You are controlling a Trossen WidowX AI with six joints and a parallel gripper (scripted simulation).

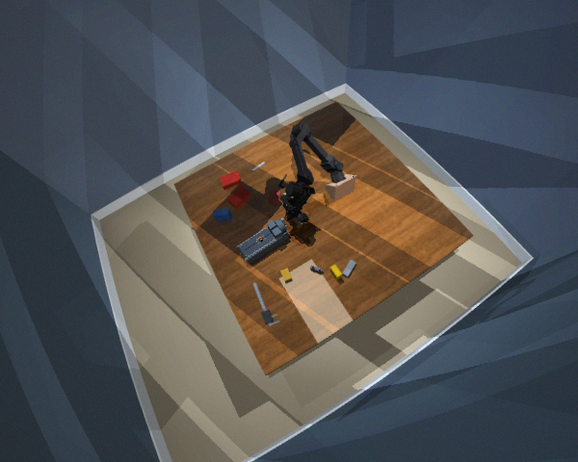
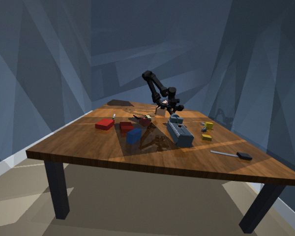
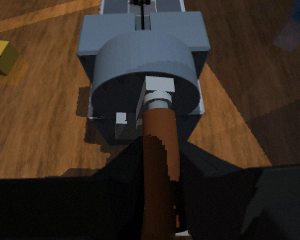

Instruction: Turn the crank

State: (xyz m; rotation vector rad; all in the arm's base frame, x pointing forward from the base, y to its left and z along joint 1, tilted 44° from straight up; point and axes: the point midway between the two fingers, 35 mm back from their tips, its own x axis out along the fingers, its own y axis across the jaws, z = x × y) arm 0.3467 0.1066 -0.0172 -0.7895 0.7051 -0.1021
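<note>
The grey slide machine (image 1: 261, 243) (image 2: 180, 132) lies on the wooden table. Its round crank housing (image 3: 144, 70) (image 1: 277, 227) (image 2: 175, 118) faces the arm. A red pointer (image 1: 260, 239) (image 2: 179, 125) sits on top of the slide; the brass marks are too small to make out. My gripper (image 3: 157, 142) (image 1: 295, 215) (image 2: 172, 111) is shut on the brown crank handle (image 3: 160, 150), which runs from the white hub (image 3: 159, 92) toward the wrist camera. The fingertips are hidden in dark shadow in the wrist view.
Two red blocks (image 2: 104, 124) (image 2: 126, 126) and a blue block (image 2: 133, 135) lie left of the machine. Yellow blocks (image 2: 208, 125) (image 2: 206, 137) (image 3: 1, 56) lie right of it. A grey tool with a black head (image 2: 231, 154) lies near the front. A tan box (image 1: 340, 188) stands beside the arm base.
</note>
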